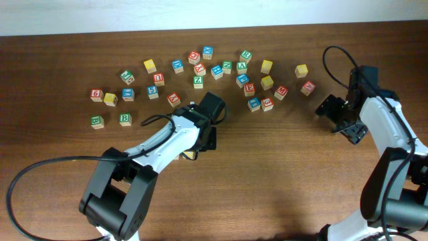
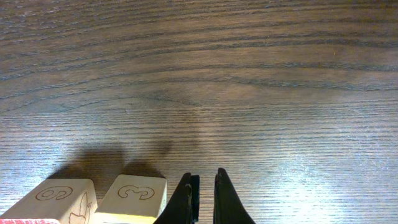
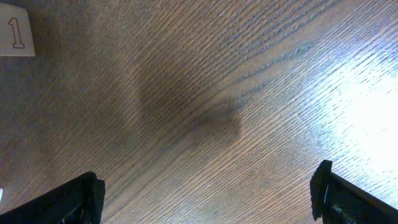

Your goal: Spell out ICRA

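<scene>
overhead, letter blocks (image 1: 198, 82) spread in a left-right band; left jaws pinched together, right jaws wide.

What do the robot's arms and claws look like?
The left arm and right arm have smooth white shells with black joints. A thin black cable loops off each arm. The left claw and right claw each have two black fingers.

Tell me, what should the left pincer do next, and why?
Probably open the left pincer and shift it over the nearest block. It looks shut on nothing, and that block sits just beside its fingers, not between them.
</scene>
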`<state>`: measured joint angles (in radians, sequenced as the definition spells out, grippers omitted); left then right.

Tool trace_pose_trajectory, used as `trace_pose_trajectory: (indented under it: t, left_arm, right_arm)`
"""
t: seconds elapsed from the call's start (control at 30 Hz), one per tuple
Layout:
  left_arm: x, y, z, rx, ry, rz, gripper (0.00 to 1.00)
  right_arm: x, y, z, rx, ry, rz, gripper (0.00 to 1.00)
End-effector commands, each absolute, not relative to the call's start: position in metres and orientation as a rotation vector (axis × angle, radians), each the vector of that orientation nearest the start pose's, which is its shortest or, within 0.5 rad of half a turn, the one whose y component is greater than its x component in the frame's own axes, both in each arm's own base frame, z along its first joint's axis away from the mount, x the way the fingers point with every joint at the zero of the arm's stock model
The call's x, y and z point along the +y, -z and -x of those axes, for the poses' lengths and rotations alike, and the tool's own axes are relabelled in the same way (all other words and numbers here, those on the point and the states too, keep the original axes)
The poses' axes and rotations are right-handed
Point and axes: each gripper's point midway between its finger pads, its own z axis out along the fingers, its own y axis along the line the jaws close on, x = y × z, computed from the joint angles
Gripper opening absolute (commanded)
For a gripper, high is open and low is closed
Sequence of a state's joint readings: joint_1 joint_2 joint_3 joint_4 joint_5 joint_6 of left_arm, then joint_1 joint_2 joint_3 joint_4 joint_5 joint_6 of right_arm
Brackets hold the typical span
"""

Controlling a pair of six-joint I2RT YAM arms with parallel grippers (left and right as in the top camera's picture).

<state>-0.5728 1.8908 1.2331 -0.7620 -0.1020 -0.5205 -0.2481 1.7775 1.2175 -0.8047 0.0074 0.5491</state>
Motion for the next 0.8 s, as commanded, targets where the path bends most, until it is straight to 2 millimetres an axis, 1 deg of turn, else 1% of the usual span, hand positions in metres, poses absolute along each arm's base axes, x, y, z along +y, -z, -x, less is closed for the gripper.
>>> trace_pose_trajectory:
  t: [0.0,0.5,0.77]
  left_arm:
    - [-0.1838,-0.0133,-0.3173,2.981,-0.018,-0.061,0.04]
    - [-0.1837,-0.0132,-0.3171,2.983,-0.019,-0.061,0.04]
    - [-0.1798,-0.0124,-0.3112,3.007,-0.042,-0.064,0.03]
  right_arm:
    - [-0.0936,-0.0631,-0.3573,2.671,-0.031,-1.133,0.98]
    - [-0.0936,-0.0631,-0.3574,2.671,-0.032,-1.133,0.98]
    - [-0.0936,-0.0631,-0.3573,2.671,-0.031,-1.133,0.98]
